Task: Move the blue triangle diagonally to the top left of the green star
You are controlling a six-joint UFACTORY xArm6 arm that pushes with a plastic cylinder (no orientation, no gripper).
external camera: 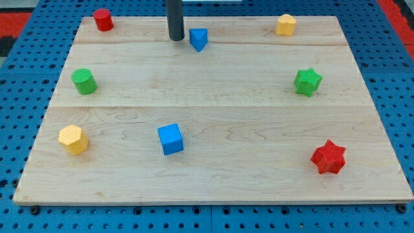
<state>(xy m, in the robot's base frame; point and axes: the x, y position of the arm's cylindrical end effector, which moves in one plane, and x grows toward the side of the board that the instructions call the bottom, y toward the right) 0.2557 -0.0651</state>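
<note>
The blue triangle [198, 39] lies near the view's top, slightly left of centre. My tip [176, 39] stands just to its left, with a small gap between them. The green star [308, 81] sits at the view's right, below and far to the right of the blue triangle.
On the wooden board [213, 175]: a red cylinder [103, 19] at the top left, a yellow block [286, 24] at the top right, a green cylinder [84, 81] at the left, a yellow hexagon block [72, 139] at the lower left, a blue cube [171, 138], a red star [328, 157].
</note>
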